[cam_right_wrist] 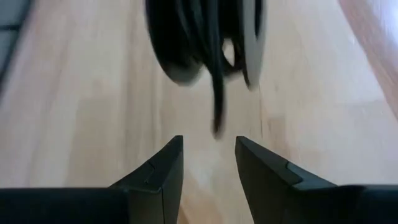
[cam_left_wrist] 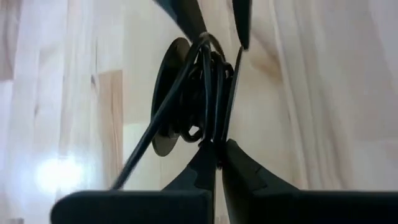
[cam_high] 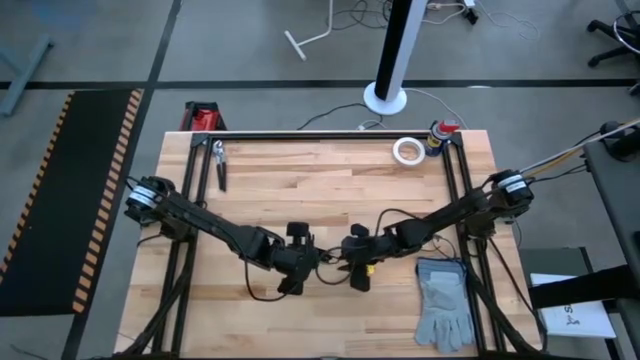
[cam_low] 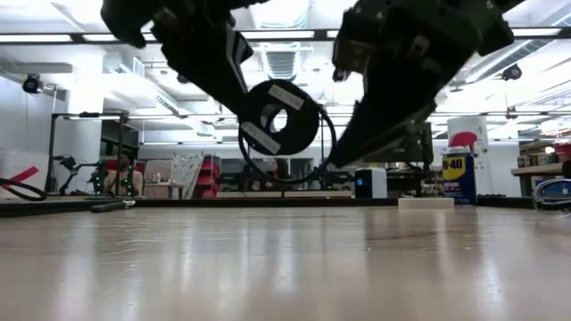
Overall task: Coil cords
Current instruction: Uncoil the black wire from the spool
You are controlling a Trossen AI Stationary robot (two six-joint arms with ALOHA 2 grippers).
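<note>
Between 2 grippers, left gripper (cam_left_wrist: 219, 163) and right gripper (cam_right_wrist: 209, 163), 1 cord (cam_left_wrist: 202, 93).

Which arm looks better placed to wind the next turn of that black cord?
The right, probably. The left pincer is shut on the spool holding the cord, lifted above the table. The right pincer is open and faces it.

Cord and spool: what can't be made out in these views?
- High view: the spool is hidden under the left gripper and right gripper.
- Low view: the cord's free end is lost behind the arms.
- Right wrist view: cord blurred, winding count unreadable.
- Left wrist view: spool partly hidden behind the cord.
</note>
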